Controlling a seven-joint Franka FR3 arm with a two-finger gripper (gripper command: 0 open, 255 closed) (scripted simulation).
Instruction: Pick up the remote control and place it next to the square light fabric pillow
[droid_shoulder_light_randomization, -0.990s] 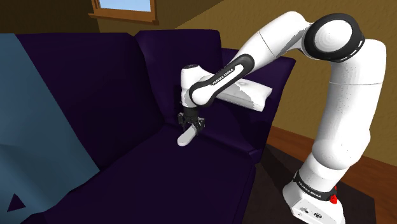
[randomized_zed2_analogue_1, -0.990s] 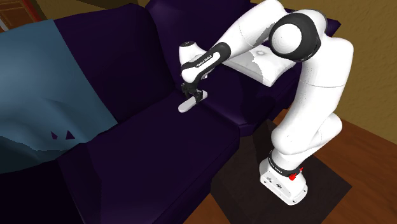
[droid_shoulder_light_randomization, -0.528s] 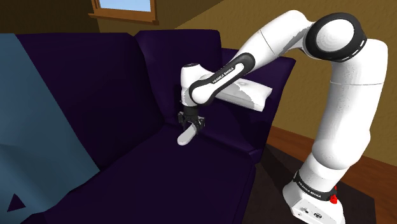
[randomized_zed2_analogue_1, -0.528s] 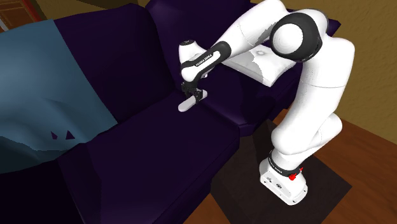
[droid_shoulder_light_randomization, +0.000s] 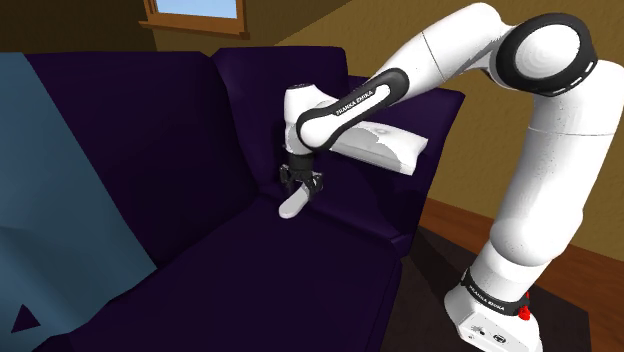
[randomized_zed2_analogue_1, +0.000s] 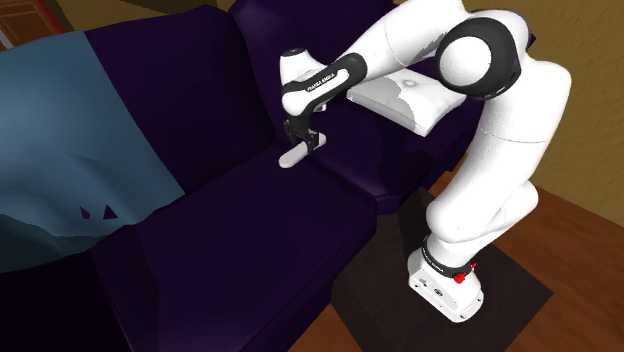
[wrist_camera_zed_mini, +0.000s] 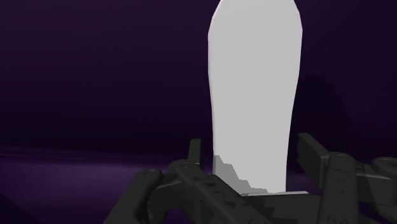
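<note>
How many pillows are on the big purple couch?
1. A white pillow lies at the couch's end near the robot's stand, partly behind the arm. More might be hidden under the blue blanket.

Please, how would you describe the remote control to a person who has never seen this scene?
Find the dark purple sofa and its seat near the inner corner. There the robot's black hand clasps the remote control, a slim, plain white bar with rounded ends. The white pillow nearby is far bigger, square and puffy.
</note>
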